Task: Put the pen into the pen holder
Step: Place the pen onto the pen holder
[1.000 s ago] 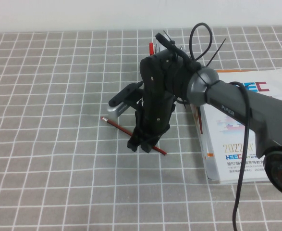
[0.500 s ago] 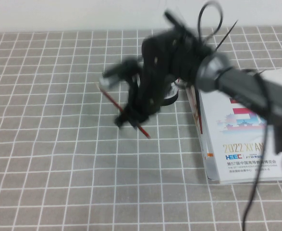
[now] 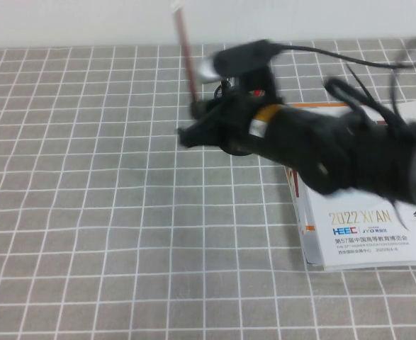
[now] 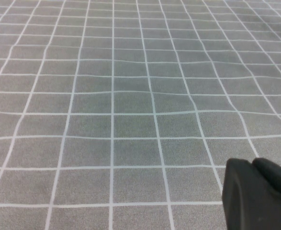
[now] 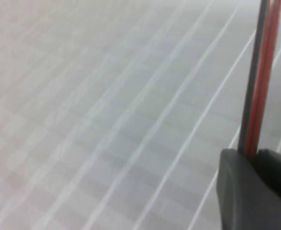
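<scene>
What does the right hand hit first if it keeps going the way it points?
Probably just the checked tablecloth. The right hand, shut on the pen, points toward the robot's left, and nothing stands that way in the high view. Height is unclear. The left hand sits over bare cloth.

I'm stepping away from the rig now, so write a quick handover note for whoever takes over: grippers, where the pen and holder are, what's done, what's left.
Right gripper: raised over the far middle of the table, shut on the pen, which stands almost upright, pale end up.
Left gripper: only its dark tip shows in the left wrist view, low over bare checked cloth, holding nothing I can see.
Pen holder: not clearly visible; the right arm seems to cover it.
Booklet: flat on the right side.
Done: pen picked up.
Left: bring the pen over the holder and lower it in.
</scene>
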`<state>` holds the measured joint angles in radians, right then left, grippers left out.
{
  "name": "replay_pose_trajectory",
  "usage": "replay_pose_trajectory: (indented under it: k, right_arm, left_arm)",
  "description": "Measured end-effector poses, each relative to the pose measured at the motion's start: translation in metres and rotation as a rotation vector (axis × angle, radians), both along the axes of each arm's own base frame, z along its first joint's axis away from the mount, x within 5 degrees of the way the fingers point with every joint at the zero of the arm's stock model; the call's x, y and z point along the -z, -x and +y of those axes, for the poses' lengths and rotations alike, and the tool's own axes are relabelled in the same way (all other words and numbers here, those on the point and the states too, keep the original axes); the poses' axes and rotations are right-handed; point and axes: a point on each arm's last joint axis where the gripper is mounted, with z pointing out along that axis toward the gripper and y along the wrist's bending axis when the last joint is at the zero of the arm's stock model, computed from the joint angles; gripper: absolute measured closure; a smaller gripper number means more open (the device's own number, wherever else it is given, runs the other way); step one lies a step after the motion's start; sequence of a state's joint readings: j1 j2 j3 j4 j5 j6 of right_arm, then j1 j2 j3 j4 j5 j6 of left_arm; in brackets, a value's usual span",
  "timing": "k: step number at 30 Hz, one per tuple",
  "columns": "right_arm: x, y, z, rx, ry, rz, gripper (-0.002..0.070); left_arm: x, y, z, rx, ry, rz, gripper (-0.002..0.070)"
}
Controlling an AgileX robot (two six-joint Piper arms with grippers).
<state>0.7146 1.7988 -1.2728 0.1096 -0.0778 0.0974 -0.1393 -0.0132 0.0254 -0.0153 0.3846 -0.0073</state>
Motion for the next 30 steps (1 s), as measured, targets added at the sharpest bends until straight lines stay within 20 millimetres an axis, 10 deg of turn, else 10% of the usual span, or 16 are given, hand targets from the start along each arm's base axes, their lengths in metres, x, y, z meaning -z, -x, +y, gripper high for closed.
replay_pose_trajectory:
  k: [11, 30]
  right_arm:
    - [-0.017, -0.044, -0.050, 0.180, -0.218, -0.345, 0.0666]
    - [0.060, -0.092, -0.037, 0.163, -0.055, -0.210, 0.0658]
  left_arm:
    - [0.000, 0.000, 0.000, 0.000, 0.000, 0.000, 0.0680]
    - [0.000, 0.000, 0.000, 0.000, 0.000, 0.000, 0.0680]
